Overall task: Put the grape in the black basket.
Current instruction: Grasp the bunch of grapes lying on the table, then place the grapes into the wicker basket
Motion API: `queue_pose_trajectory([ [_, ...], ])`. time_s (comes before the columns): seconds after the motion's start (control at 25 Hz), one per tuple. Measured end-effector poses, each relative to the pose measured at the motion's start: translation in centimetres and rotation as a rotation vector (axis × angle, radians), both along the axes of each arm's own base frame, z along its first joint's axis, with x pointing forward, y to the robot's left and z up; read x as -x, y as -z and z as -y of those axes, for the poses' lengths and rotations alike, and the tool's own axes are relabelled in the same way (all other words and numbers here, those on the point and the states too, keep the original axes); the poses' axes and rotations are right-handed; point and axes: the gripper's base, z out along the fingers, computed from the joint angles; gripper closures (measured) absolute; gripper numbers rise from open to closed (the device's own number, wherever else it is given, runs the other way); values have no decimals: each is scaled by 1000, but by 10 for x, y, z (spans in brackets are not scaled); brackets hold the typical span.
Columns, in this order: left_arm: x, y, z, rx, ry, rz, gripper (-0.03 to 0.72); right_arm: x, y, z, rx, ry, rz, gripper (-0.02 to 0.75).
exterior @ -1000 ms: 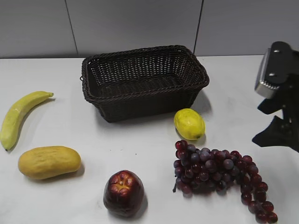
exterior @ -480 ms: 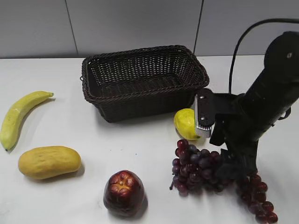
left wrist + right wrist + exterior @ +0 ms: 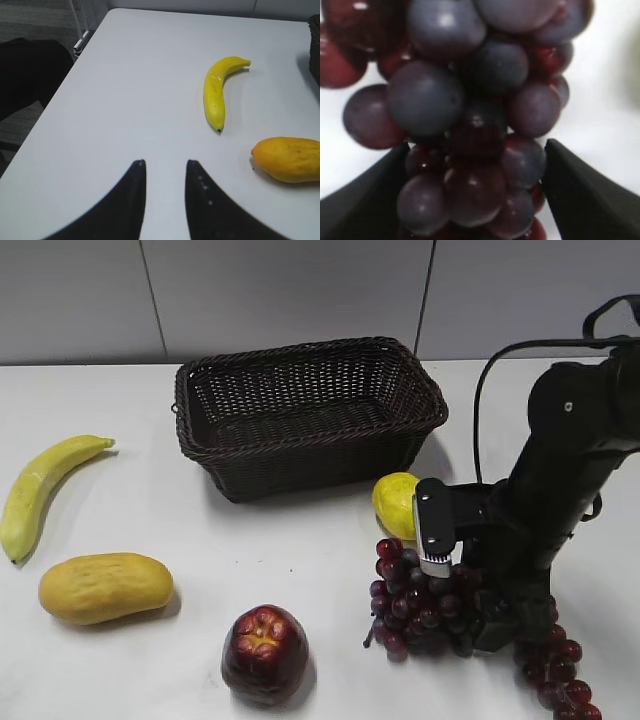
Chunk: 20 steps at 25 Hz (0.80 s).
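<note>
The grape (image 3: 410, 600), a long dark red-purple bunch, lies on the white table at the front right. My right gripper (image 3: 488, 618) is down on the middle of the bunch. In the right wrist view the grape (image 3: 470, 95) fills the frame, and the right gripper (image 3: 475, 150) is open with one black finger on each side of the bunch. The black basket (image 3: 300, 355), woven wicker, stands empty at the back centre, apart from the bunch. My left gripper (image 3: 164, 165) is open and empty over bare table at the left, out of the exterior view.
A yellow lemon (image 3: 395, 502) sits between the basket and the bunch, just left of the right arm. A dark red apple (image 3: 263, 652) is at the front centre. A mango (image 3: 105, 586) and a banana (image 3: 40, 490) lie at the left, also in the left wrist view.
My right arm came in from the right edge and dropped onto the bunch. Its fingers now straddle the grapes. The fruit and basket have not moved.
</note>
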Motion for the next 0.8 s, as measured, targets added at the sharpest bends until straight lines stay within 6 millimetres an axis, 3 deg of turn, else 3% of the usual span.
queue_pose_trajectory([
  [0.2, 0, 0, 0, 0, 0, 0, 471, -2, 4, 0, 4, 0, 10, 174],
  [0.28, 0, 0, 0, 0, 0, 0, 471, -2, 4, 0, 4, 0, 11, 256],
  [0.4, 0, 0, 0, 0, 0, 0, 471, -1, 4, 0, 5, -2, 6, 461],
  [0.44, 0, 0, 0, 0, 0, 0, 471, -1, 4, 0, 5, -2, 3, 477],
  [0.64, 0, 0, 0, 0, 0, 0, 471, 0, -2, 1, 11, -19, 8, 477],
  [0.8, 0, 0, 0, 0, 0, 0, 471, 7, -25, 4, 8, -44, 18, 477],
])
